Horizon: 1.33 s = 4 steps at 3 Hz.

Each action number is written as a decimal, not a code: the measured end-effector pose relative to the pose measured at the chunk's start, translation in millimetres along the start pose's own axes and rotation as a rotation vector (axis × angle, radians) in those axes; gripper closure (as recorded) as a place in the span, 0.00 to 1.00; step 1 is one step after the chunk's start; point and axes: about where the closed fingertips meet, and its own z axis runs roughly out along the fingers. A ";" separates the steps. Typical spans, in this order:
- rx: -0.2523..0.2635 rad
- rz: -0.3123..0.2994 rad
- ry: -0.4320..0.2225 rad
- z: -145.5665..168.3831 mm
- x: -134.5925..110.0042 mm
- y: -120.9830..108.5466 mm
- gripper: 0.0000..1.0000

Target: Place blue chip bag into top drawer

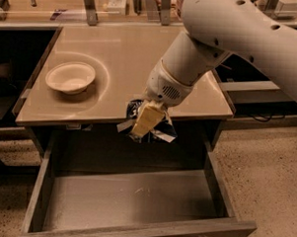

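My gripper (144, 126) hangs from the big white arm at the counter's front edge, above the back of the open drawer. Its yellowish fingers (147, 118) are shut on the blue chip bag (160, 130), a crumpled dark navy foil bag with white edges that is lifted off the counter and partly hidden behind the fingers. The top drawer (135, 199) is pulled out wide below, grey wood-grain with low side walls and a bare flat bottom. The bag is in the air over the drawer's rear part.
A shallow white bowl (71, 77) sits on the left of the beige counter (121, 55). Dark shelving stands to the left, a lower shelf and cables to the right. Speckled floor surrounds the drawer's front panel (148, 233).
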 end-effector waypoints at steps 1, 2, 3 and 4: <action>-0.012 0.036 -0.017 7.0 0.9 21.2 1.00; -0.051 0.125 -0.063 31.6 4.1 57.4 1.00; -0.116 0.194 -0.109 71.2 10.4 83.9 1.00; -0.121 0.197 -0.105 76.0 11.7 87.7 1.00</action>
